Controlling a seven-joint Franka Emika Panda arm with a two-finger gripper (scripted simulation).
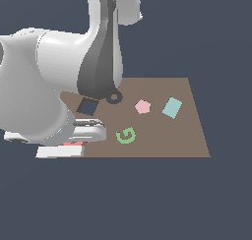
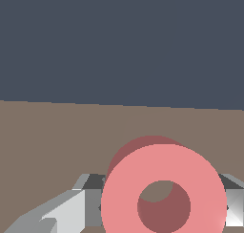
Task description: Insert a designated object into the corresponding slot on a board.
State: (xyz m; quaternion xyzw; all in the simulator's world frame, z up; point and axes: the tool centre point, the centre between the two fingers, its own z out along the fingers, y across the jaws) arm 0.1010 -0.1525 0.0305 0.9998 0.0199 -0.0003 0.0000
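Down at the board's (image 1: pixel 192 131) edge on the exterior view's left, your gripper (image 1: pixel 74 144) sits low with the coral-red ring (image 2: pixel 163 189) between its fingers (image 2: pixel 57 215) — wrist view shows grey finger metal on both sides of the ring, so it reads as pinched on it, though actual contact isn't visible. In the exterior view only a red sliver (image 1: pixel 74 143) peeks out under the hand. The slot (image 1: pixel 114 98), a dark ring cutout w/ brown centre, is well apart from there, partly hidden behind the arm and just beside the dark square cutout (image 1: pixel 87 106). Risks, imo: ring is flat and round, so a thin pinch could let it slip or tilt during lift; arm blocks your view of the slot — easy to misalign and catch the centre post or drop into the square. The pink pentagon (image 1: pixel 142 106), green G (image 1: pixel 126 135) and teal square (image 1: pixel 172 107) lie beyond the slot, probably out of the way.
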